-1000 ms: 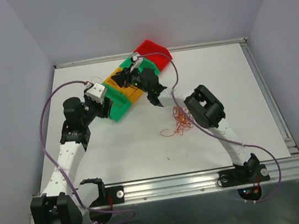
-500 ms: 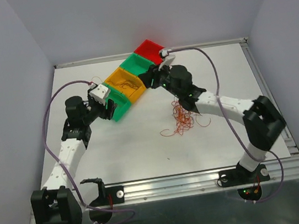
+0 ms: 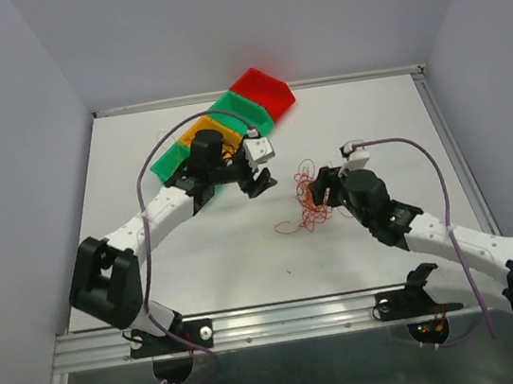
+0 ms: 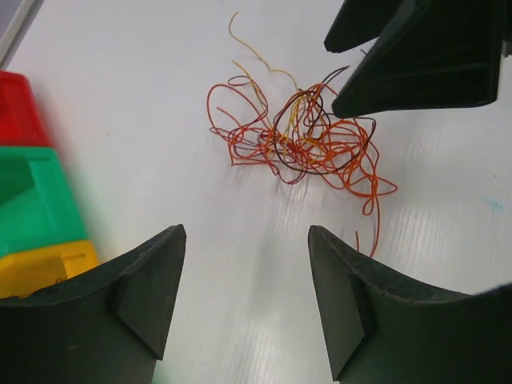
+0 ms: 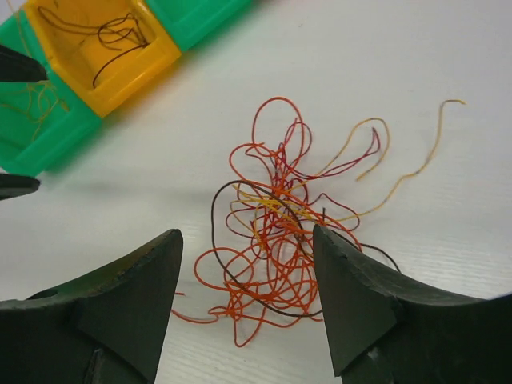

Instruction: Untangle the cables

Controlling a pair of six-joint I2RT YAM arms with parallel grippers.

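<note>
**Both grippers wide open beside one tangle at mid-table**

The white table (image 3: 210, 265) fills most of the overhead view. The left arm (image 3: 159, 210) runs from the lower left toward the centre and crosses the row of bins. The right arm (image 3: 455, 241) reaches from the lower right corner to a spot just right of centre.

Four bins form a diagonal line in the upper middle. The red bin (image 3: 261, 89) is at the upper right end, followed by the upper green bin (image 3: 237, 109). Next is the yellow bin (image 3: 192, 129), partly under the left arm, and the lower green bin (image 3: 168, 161) is at the lower left end.

The left gripper (image 3: 257, 184) hangs just right of the bins with its jaws spread wide. Its own camera shows only bare table in the gap. The right gripper (image 3: 324, 185) sits at the right edge of the tangle, also spread wide. In its own view the lower loops of the heap lie in the gap, but no wire is pinched.

The cables (image 3: 310, 199) lie in one loose heap on the table, just right of centre in the overhead view. They are between the two grippers and well apart from the bins. The loops are mostly orange and red, with a few dark and yellowish ones.

One yellowish strand (image 5: 416, 172) trails toward the upper right of the right wrist view. A few dark cables (image 5: 120, 36) lie inside the yellow bin, and faint yellowish threads (image 5: 36, 100) lie in the lower green bin.
</note>
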